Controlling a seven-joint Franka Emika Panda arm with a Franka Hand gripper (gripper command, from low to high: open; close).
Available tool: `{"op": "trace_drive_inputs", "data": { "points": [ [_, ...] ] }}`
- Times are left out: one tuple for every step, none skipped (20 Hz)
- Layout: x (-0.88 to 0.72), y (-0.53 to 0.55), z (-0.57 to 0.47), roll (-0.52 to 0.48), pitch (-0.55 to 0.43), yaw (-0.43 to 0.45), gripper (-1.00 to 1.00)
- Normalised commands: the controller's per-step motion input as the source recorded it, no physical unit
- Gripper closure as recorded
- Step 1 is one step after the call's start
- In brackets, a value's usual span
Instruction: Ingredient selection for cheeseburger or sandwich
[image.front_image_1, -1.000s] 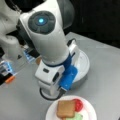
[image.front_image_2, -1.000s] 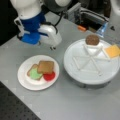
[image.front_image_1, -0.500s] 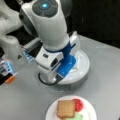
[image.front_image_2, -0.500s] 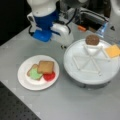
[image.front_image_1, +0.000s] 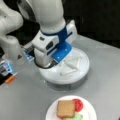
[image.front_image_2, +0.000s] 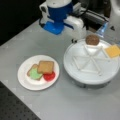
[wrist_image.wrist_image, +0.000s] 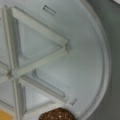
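Gripper (image.front_image_2: 75, 40) fingers are mostly hidden beneath the arm; whether they are spread or pressed together cannot be told, and nothing is seen held. Since a second ago it has been carried from beside the paper plate (image.front_image_2: 23, 80) to the divided tray (image.front_image_2: 75, 72), at upper centre in a front view. On the plate lie toast (image.front_image_2: 45, 67), lettuce (image.front_image_2: 35, 74) and tomato (image.front_image_2: 49, 76). Patty (image.front_image_2: 92, 39) and cheese (image.front_image_2: 113, 50) remain in the tray, so selection is judged unfinished.

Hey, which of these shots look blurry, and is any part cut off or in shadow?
Both front views are soft; the tray casts a shadow at its base. The wrist view crops the patty at its bottom edge. The tool itself shows in both front views.
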Motion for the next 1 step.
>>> {"op": "trace_drive_inputs", "data": {
  "points": [
    [-0.2,0.02,-0.16,-0.221,-0.16,-0.023,-1.0]
  ]
}}
